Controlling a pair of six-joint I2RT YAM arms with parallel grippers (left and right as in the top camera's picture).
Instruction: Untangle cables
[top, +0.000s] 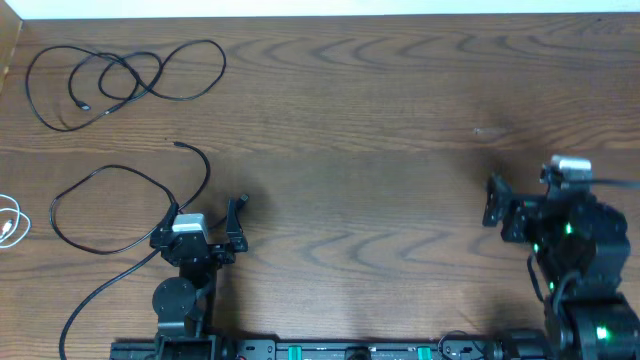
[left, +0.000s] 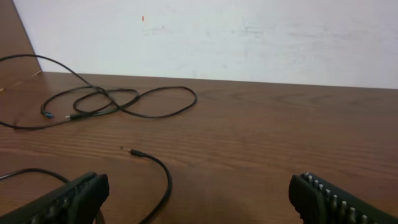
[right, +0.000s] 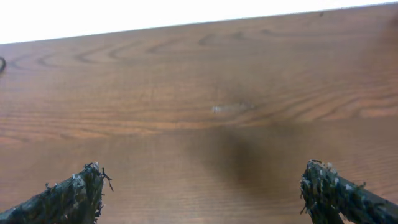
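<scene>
1. The left hand (left: 198, 183) is spread wide and holds nothing.
2. The right hand (right: 204, 171) is the same.
3. One black cable (top: 150, 84) loops at the upper left of the table (top: 400, 120).
4. Another black cable (top: 207, 172) lies lower left.
5. The white cable (top: 10, 225) is at the left edge.

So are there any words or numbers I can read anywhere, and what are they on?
None can be read.
The cables, the table and the right arm show no writing.
The green lights on that arm are only glows.
The rail at the table's near edge has green marks, too small to read.
</scene>
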